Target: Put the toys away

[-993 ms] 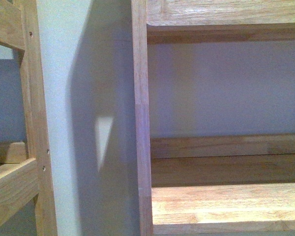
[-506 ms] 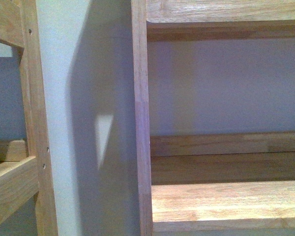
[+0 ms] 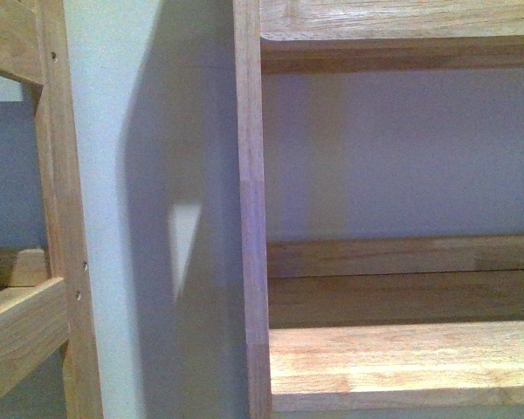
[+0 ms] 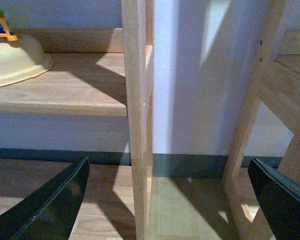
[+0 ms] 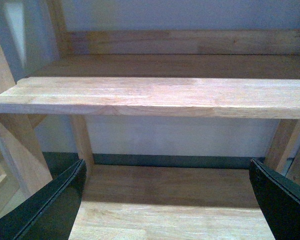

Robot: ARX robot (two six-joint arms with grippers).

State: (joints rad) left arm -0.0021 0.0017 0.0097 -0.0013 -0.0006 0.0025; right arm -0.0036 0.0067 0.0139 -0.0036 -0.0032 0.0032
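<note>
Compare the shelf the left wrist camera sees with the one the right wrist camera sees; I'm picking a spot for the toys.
The shelf in the left wrist view carries a cream bowl-like thing at its far end, while the shelf in the right wrist view shows nothing on its visible boards. The first is crossed by an upright post; the second lies unobstructed. Both are pale wood against a wall.

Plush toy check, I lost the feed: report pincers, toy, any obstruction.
Left pincer open, empty. Right pincer open, empty. Plush toy not in any view. Wooden shelf ahead of right pincer; shelf post ahead of left.
</note>
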